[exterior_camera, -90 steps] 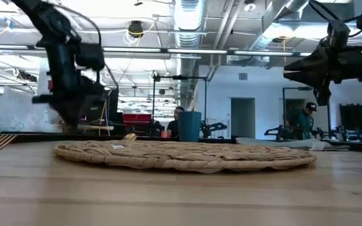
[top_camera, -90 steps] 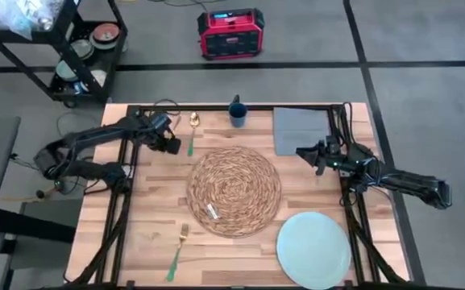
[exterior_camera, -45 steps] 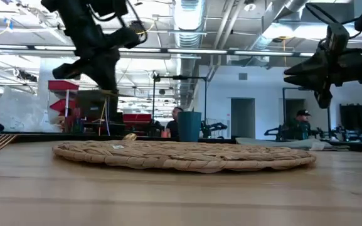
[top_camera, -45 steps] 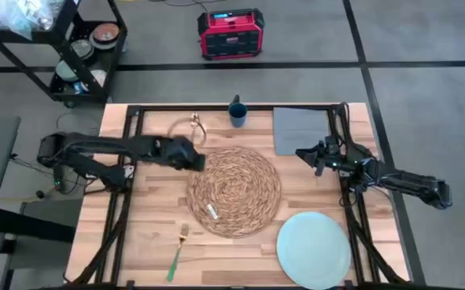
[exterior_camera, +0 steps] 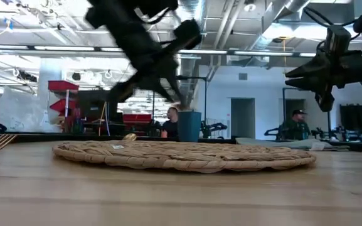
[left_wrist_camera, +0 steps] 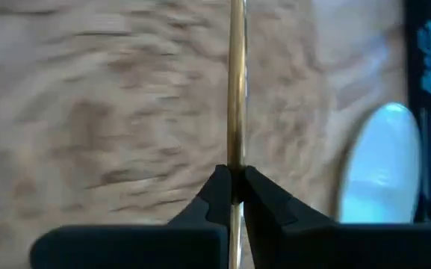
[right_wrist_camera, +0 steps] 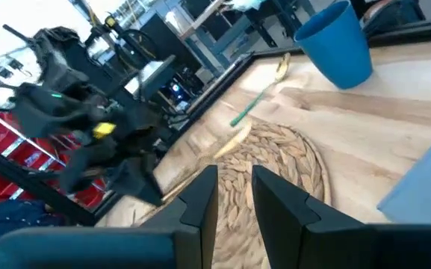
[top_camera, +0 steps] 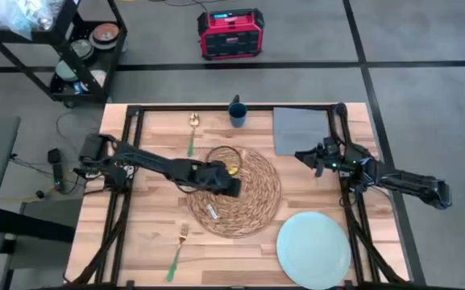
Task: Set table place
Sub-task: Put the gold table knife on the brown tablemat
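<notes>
At the near edge of the table (top_camera: 147, 234), a fork (top_camera: 176, 256) with a green handle lies on the left. A pale-blue plate (top_camera: 313, 250) sits on the right, just beside the near right rim of the placemat (top_camera: 252, 201) but not on it.

The round woven placemat lies flat in the middle of the table, with a small white tag (top_camera: 212, 211) on its near left part.

The left gripper (left_wrist_camera: 234, 179) reaches in from the left and hangs above the placemat's left half. Its fingers are pressed together on a thin gold knife (left_wrist_camera: 235, 90), which the wrist view shows edge-on.

The right gripper (right_wrist_camera: 234, 190) waits in the air over the right side of the table, off the placemat's right rim. Its fingers are slightly apart and hold nothing.

Farther back, a spoon (top_camera: 192, 133) with a green handle lies on the wood past the placemat's far left rim. A blue cup (top_camera: 238, 113) stands upright at the far edge, and a grey napkin (top_camera: 301, 130) lies flat to its right.
</notes>
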